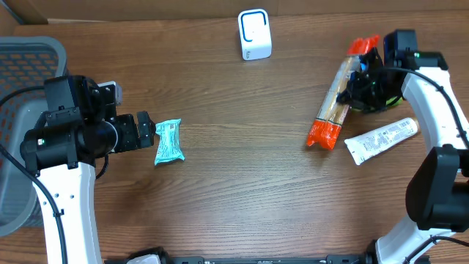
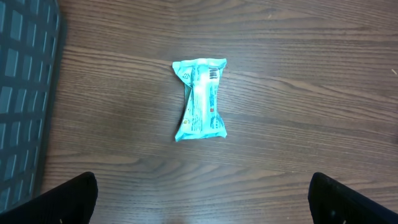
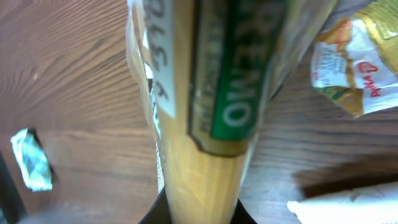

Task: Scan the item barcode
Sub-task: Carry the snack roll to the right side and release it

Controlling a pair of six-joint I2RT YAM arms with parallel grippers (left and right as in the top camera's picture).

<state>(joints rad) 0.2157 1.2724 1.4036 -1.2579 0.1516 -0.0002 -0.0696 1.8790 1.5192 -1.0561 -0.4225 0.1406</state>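
A long clear pack of pasta (image 1: 335,97) with orange ends is held slantwise above the table at the right, and my right gripper (image 1: 364,79) is shut on its upper part. In the right wrist view the pack (image 3: 211,93) fills the middle, showing a green label and a white sticker, with the dark fingers (image 3: 163,208) pressed to its sides. The white scanner (image 1: 254,34) stands at the back centre. My left gripper (image 1: 145,130) is open, just left of a teal packet (image 1: 168,141). That packet (image 2: 200,99) lies ahead of the wide-apart fingers (image 2: 74,196), untouched.
A white tube (image 1: 381,139) lies just below the pasta pack. A white, yellow and red packet (image 3: 354,68) sits under the right wrist. A grey basket (image 1: 22,66) stands at the table's left edge, beside the left arm.
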